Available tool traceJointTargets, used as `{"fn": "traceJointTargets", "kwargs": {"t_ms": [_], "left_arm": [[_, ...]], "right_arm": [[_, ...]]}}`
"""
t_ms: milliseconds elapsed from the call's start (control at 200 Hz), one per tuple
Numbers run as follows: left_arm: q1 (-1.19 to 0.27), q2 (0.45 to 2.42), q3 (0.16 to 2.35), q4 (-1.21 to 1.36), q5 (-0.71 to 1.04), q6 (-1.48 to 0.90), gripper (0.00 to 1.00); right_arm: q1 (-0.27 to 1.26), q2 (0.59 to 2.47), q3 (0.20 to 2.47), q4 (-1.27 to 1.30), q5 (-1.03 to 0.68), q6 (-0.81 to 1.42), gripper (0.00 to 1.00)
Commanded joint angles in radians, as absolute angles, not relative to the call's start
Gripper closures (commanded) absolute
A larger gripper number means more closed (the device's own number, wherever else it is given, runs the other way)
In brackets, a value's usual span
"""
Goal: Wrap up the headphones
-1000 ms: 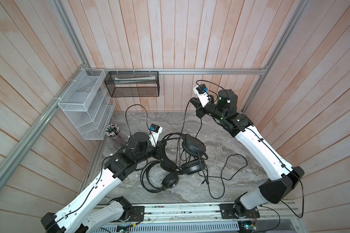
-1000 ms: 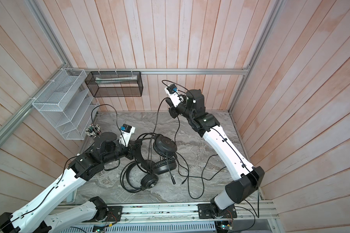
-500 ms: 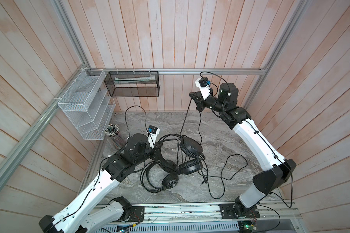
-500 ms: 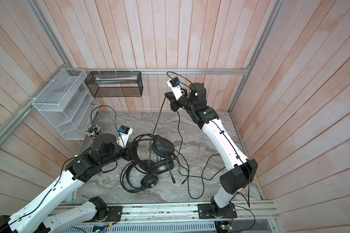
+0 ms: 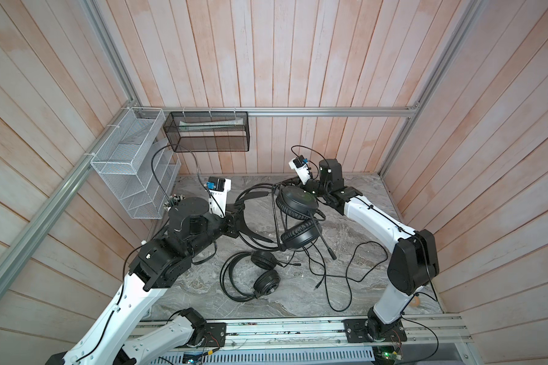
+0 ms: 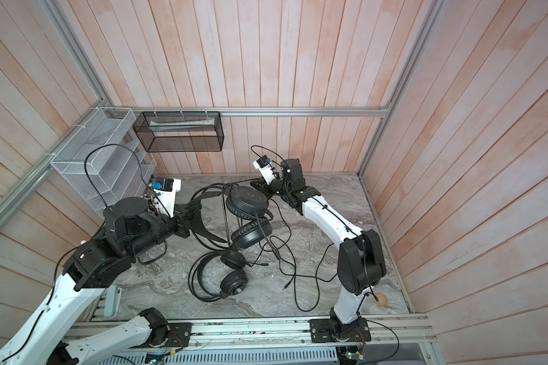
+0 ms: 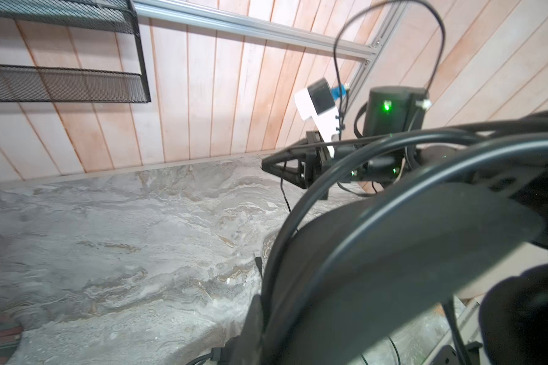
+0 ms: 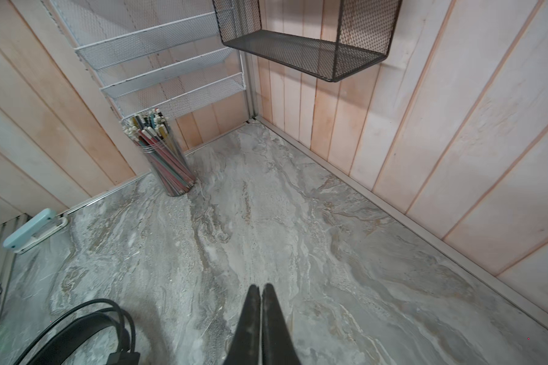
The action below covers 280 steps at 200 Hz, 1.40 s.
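Both top views give you the count: two black over-ear headsets with thin double-wire headbands, four round padded earcups, two arms. Your left gripper (image 5: 238, 216) has its fingers clamped on the headband of the held headset (image 5: 296, 202). Its earcups hang just past those fingertips, one over the other, with the boom mic slanting down. The second headset (image 5: 266, 282) lies flat on the grey marbled table top (image 5: 196, 294), well apart from both sets of fingers, among loose loops of cable. Your right gripper (image 5: 290, 184) sits just beside the upper earcup. A faint mark on that earcup is too small to read. One white wire-mesh rack (image 5: 124, 164) and one black mesh basket (image 5: 209, 132) hang on the walls. Only these views show the small tan ring (image 6: 381, 300) by the right arm's base.

The left wrist view is filled by the held headset's blurred headband; your own fingers cannot be made out there. It shows a thin black cable (image 7: 283, 189) dropping from the right gripper's fingers to the table, and one green lamp (image 7: 386, 106) lit on that arm.

The right wrist view shows the right gripper's two fingers pressed together tip to tip; the cable does not show between them here. Far beyond the fingertips stands one clear cup of coloured pencils (image 8: 162, 164). Off to one side of the fingers lies a pale blue and white clip-like device (image 8: 29, 234).
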<state>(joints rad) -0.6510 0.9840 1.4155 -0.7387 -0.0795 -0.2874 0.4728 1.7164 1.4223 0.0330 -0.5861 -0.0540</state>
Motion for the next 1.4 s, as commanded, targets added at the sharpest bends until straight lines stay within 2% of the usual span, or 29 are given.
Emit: {"fn": "traceJointTargets", "kwargs": {"t_ms": [0, 210, 600, 965, 1040, 1240, 1255, 1310, 1335, 1350, 1355, 1360, 1395], "left_arm": [[-0.660, 1.005, 1.572, -0.622, -0.148, -0.321, 1.00], [-0.658, 1.112, 1.727, -0.649, -0.214, -0.355, 1.00], [-0.658, 1.234, 1.933, -0.728, -0.162, -0.388, 1.00], [-0.658, 1.288, 2.030, -0.789, -0.149, -0.392, 1.00], [-0.658, 1.300, 2.044, -0.803, -0.158, -0.385, 1.00], [-0.658, 1.306, 2.045, -0.802, -0.158, -0.375, 1.00], [-0.658, 1.308, 2.046, -0.803, -0.159, -0.374, 1.00], [-0.657, 1.310, 2.046, -0.807, -0.159, -0.374, 1.00], [-0.657, 1.312, 2.046, -0.809, -0.159, -0.373, 1.00], [-0.657, 1.312, 2.047, -0.810, -0.158, -0.373, 1.00], [-0.658, 1.312, 2.047, -0.810, -0.159, -0.373, 1.00], [-0.657, 1.312, 2.047, -0.810, -0.159, -0.372, 1.00], [-0.657, 1.312, 2.046, -0.814, -0.161, -0.371, 1.00]], "right_arm": [[0.468, 1.679, 1.309, 0.219, -0.580, 0.035, 1.00], [0.483, 1.635, 1.031, 0.537, -0.624, 0.139, 0.94], [0.492, 1.700, 0.877, 0.828, -0.672, 0.256, 0.74], [0.538, 1.698, 0.844, 0.868, -0.598, 0.225, 0.71], [0.549, 1.664, 0.814, 0.871, -0.604, 0.213, 0.65], [0.563, 1.584, 0.753, 0.827, -0.535, 0.157, 0.64], [0.564, 1.581, 0.751, 0.826, -0.536, 0.156, 0.59], [0.564, 1.567, 0.737, 0.830, -0.530, 0.160, 0.50], [0.563, 1.560, 0.733, 0.831, -0.526, 0.162, 0.37], [0.563, 1.557, 0.730, 0.829, -0.524, 0.162, 0.19], [0.563, 1.557, 0.729, 0.828, -0.523, 0.162, 0.07], [0.563, 1.556, 0.728, 0.828, -0.521, 0.163, 0.03], [0.563, 1.549, 0.725, 0.819, -0.510, 0.161, 0.01]]}}
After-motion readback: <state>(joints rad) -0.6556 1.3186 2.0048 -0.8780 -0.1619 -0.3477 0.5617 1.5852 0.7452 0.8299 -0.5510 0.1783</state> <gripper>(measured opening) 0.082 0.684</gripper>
